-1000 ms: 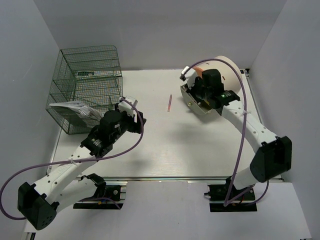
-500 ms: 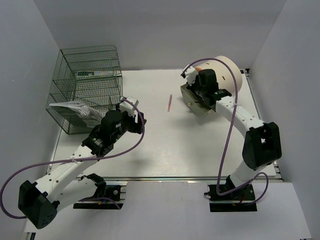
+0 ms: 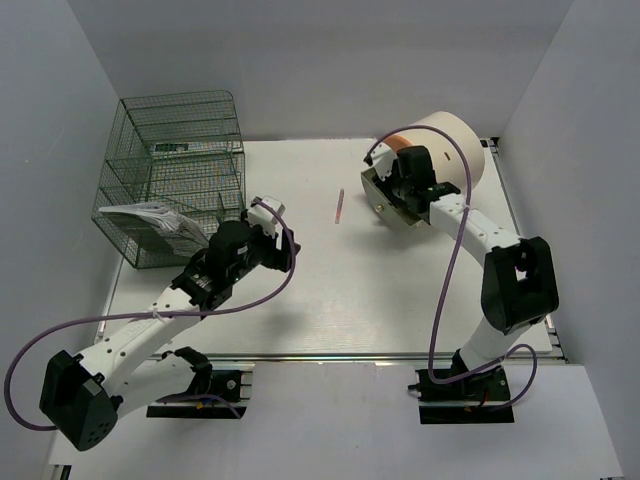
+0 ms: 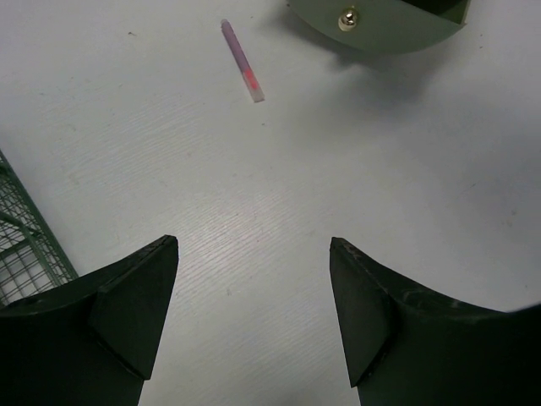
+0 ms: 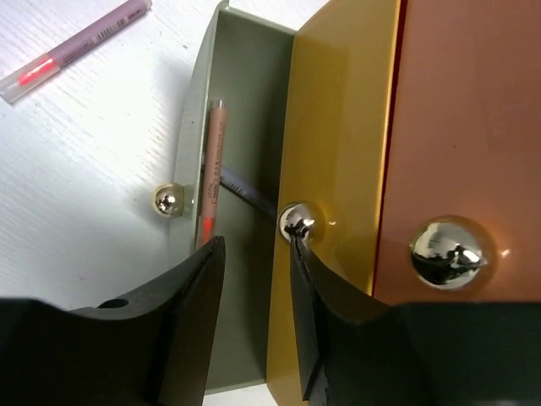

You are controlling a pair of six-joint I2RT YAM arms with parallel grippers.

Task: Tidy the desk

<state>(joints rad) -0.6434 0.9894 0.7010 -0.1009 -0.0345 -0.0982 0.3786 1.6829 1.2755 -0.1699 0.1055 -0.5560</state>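
Now, your right tool [image 5: 254, 245] hangs half-open, empty, over the drawer [image 5: 245, 110] where a pen [image 5: 211, 169] lies; left tool [image 4: 252, 245] gapes empty, lined up for the marker [image 4: 243, 73] at twelve o'clock.

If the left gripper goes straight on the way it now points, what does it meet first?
Probably the bare desk, short of the pen and the drawer beyond; depth is hard to judge.
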